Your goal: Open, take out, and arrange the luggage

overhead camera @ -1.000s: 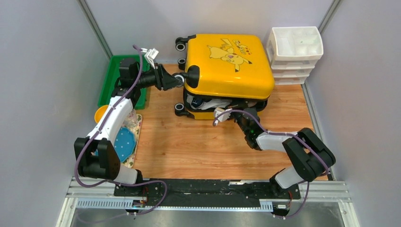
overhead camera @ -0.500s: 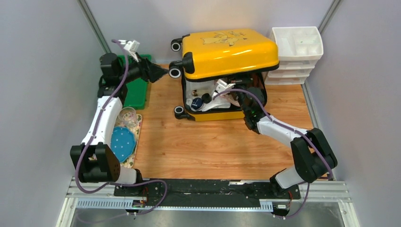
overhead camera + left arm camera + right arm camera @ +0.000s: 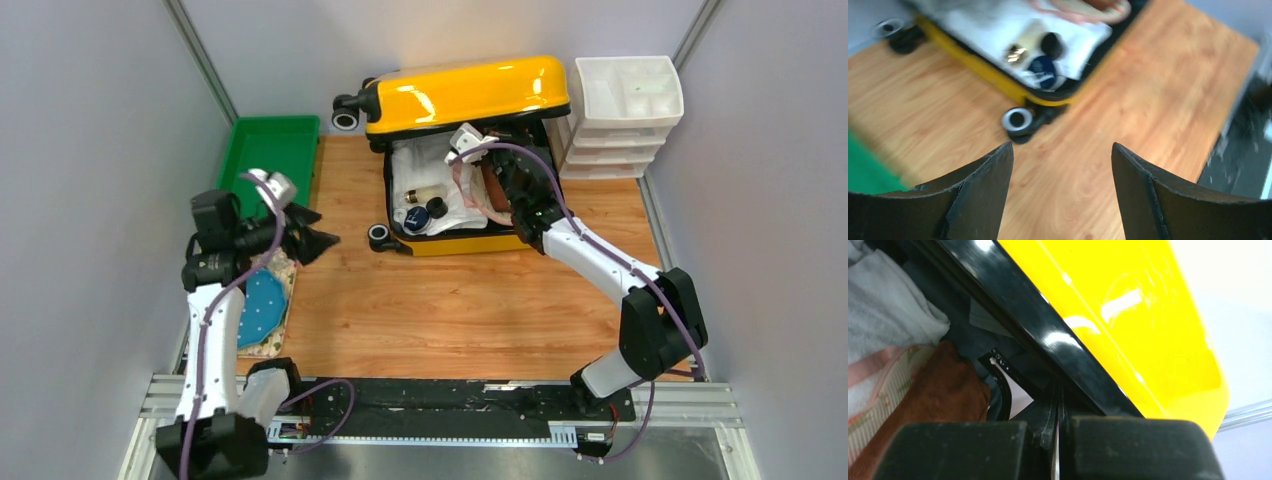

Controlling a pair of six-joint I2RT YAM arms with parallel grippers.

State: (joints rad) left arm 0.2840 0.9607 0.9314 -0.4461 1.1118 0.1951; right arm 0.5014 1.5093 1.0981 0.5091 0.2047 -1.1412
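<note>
Right gripper (image 3: 1057, 400) pinched shut, empty, nosed up against the black rim of the raised lid (image 3: 1128, 315), seemingly propping it. The suitcase (image 3: 465, 92) sits at the back of the table, between green tray (image 3: 265, 150) and white drawers (image 3: 625, 95), white cloth (image 3: 425, 168) showing inside. Left gripper (image 3: 1061, 152) spread wide, empty, hovering over bare wood. Opening looks nearly done; next, I'd say, settle the lid back, then reach in.
</note>
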